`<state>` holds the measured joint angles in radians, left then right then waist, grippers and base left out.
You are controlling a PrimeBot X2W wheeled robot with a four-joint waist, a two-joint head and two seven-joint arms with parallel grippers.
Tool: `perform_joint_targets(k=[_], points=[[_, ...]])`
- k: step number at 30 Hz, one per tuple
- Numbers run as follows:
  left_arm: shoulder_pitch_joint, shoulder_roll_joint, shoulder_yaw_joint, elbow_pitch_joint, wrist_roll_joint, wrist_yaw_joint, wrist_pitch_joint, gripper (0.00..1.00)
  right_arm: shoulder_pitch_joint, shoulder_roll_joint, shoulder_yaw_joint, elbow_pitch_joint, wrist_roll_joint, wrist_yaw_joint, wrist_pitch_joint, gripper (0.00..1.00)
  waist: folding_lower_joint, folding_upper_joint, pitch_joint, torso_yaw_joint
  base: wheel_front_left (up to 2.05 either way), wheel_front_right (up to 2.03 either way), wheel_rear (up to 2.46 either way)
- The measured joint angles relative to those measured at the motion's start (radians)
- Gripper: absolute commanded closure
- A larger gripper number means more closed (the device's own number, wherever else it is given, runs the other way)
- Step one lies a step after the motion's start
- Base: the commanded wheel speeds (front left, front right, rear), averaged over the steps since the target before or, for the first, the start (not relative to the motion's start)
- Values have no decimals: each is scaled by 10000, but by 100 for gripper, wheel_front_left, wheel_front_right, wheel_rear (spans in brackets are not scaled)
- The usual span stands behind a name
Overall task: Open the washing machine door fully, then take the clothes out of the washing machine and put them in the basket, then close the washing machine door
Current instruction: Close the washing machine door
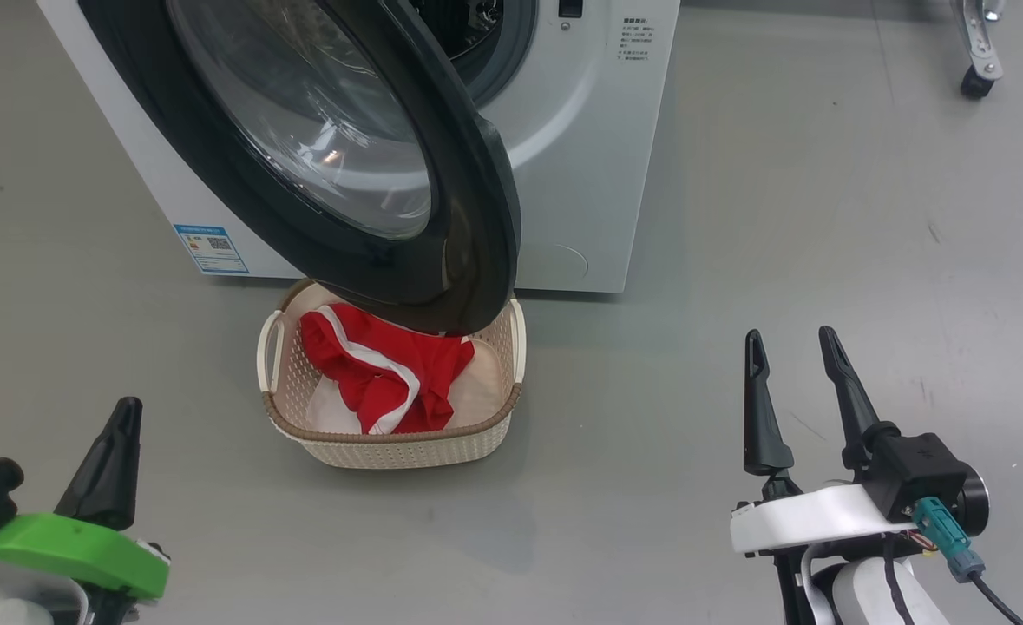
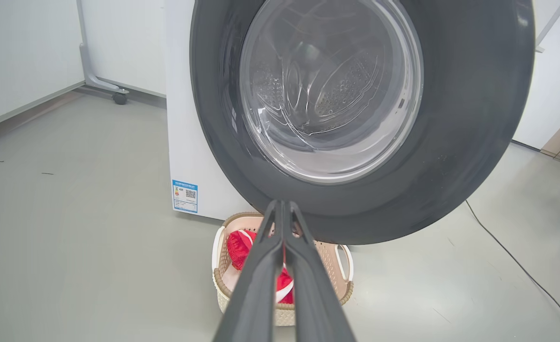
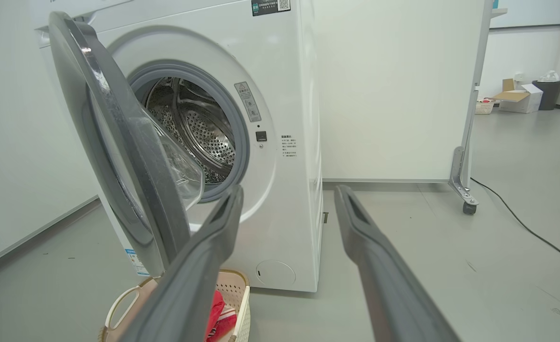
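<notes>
- Floor (image 1: 823, 217): smooth, pale grey, with a few faint scuffs. It carries the machine and the basket.
- Washing machine (image 1: 598, 130): a white front-loader standing on the floor. A blue label (image 1: 212, 249) sits low on its front at the left, and a round cover (image 3: 275, 273) low at the right.
- Washing machine door (image 1: 468, 226): swung out from the front and standing ajar on its left-side hinge. Its glossy black rim frames a bulging clear glass bowl. In the head view its lower edge overhangs the rear of the basket.
- Drum (image 3: 199, 133): perforated steel, seen in the right wrist view through the opening inside a grey rubber seal (image 3: 242, 142).
- Basket (image 1: 407, 451): cream perforated plastic with a brown rim and white side handles. It stands on the floor just before the machine, beneath the door.
- Clothes (image 1: 372, 365): red garments with white trim, crumpled inside the basket over a white piece.
- Left hand (image 1: 127, 412): fingers pressed together. It sits low at the left, well apart from the basket and pointing toward it and the door.
- Right hand (image 1: 789, 334): fingers spread wide. It hovers over bare floor to the right of the basket, well apart from it.
- Room: white walls. Right of the machine stands a white panel on a castor leg (image 3: 465, 190), with a dark cable (image 3: 522, 223) trailing across the floor nearby. A cardboard box (image 3: 517, 97) and a black bin (image 3: 548, 90) stand far off.
</notes>
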<state>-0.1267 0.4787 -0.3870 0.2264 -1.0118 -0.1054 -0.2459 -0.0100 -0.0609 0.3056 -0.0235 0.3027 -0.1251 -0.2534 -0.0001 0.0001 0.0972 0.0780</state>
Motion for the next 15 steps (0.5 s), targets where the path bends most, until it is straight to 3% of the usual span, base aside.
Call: perform_joint_targets(k=[1, 3, 4, 15], points=[[20, -56, 36, 4, 77, 52, -33, 58, 4, 0, -15, 2, 0, 0, 0, 0, 0, 0, -13, 10, 0, 0, 0], [44, -127, 104, 27, 362, 117, -35, 5, 18, 2, -54, 15, 8, 0, 0, 0, 0, 0, -43, 28, 0, 0, 0], [46, -151, 125, 58, 533, 136, -35, 0, 28, 6, -82, 42, 17, 2, 0, 0, 0, 0, -65, 36, 0, 0, 0], [141, -671, 924, -299, 1407, 205, -48, 0, 194, 15, -148, 54, 19, 35, 0, 0, 0, 0, -166, 82, 0, 0, 0]])
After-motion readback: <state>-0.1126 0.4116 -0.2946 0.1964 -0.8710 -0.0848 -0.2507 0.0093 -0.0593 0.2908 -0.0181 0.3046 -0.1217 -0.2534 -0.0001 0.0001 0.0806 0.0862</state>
